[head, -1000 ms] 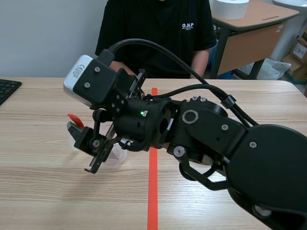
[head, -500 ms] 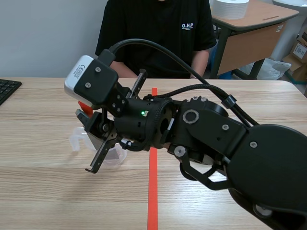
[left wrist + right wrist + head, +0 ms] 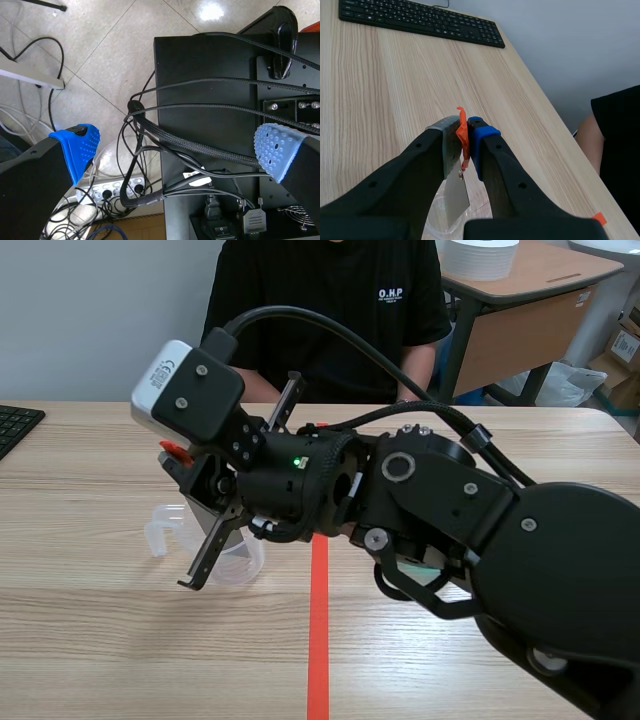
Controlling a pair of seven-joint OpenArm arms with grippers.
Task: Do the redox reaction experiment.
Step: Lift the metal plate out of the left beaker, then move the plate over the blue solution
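Observation:
My right gripper [image 3: 182,466] reaches across from the right to left of the table's middle. It is shut on a small orange-red piece [image 3: 175,450]. In the right wrist view the orange-red piece [image 3: 463,137] is pinched between the fingertips of my right gripper [image 3: 465,126], and a flat grey strip [image 3: 455,192] hangs below it. Right under them a clear plastic beaker [image 3: 228,562] stands on the wood; only part of the beaker's rim [image 3: 445,226] shows past the fingers. My left gripper [image 3: 177,145] is open and off the table, over a floor with cables.
A person in a black shirt [image 3: 320,310] sits across the table. A black keyboard [image 3: 15,425] lies at the far left edge, seen as the keyboard [image 3: 420,20] ahead of my right gripper. An orange-red tape line [image 3: 318,620] runs down the table's middle.
My right gripper has closed on the orange-red piece. The left arm has not moved.

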